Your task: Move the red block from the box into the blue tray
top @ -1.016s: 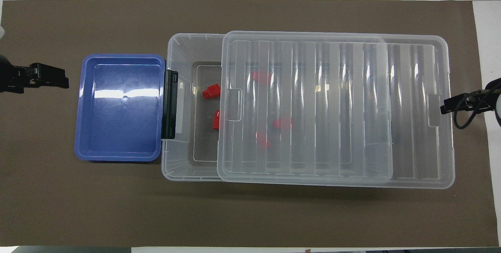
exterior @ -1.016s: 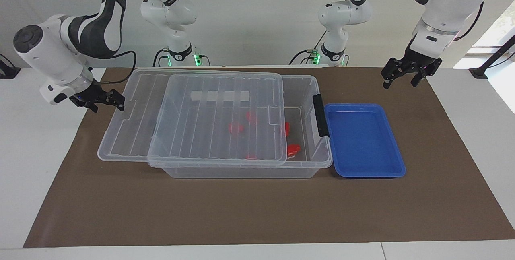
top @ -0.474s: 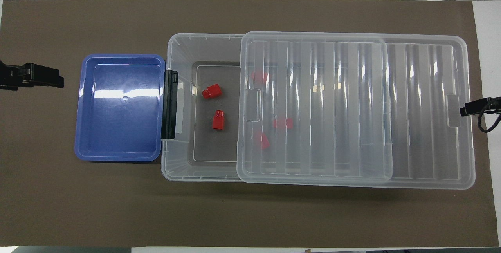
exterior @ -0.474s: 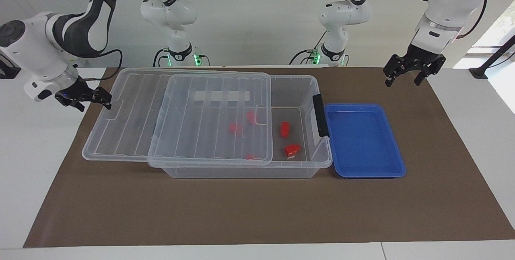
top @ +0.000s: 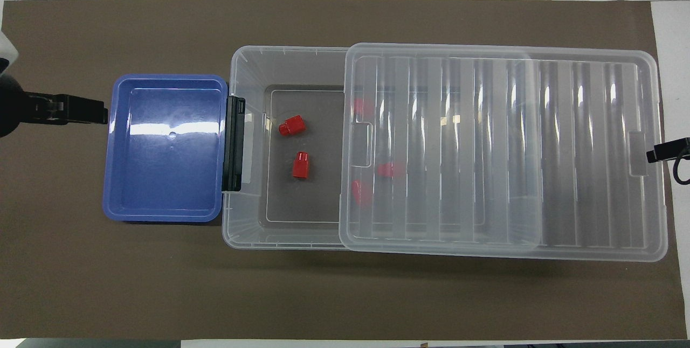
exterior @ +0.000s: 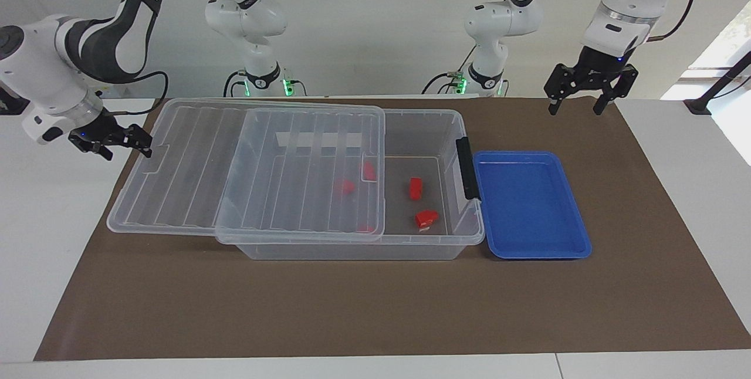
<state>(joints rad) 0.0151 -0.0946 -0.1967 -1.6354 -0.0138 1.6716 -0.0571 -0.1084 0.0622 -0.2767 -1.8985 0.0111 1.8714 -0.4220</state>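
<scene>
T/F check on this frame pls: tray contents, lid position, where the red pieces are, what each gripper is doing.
1. The blue tray already holds a red piece. False: it holds nothing.
2. The lid fully covers the box. False: it is slid toward the right arm's end, so the box's end beside the tray is uncovered.
3. Two red pieces lie in the uncovered part, among them the red block. True.
4. More red pieces show through the lid. True.
5. The left gripper holds a red piece. False: it hangs open and empty near the tray's end of the table.
6. The right gripper is at the lid's overhanging end. True.
</scene>
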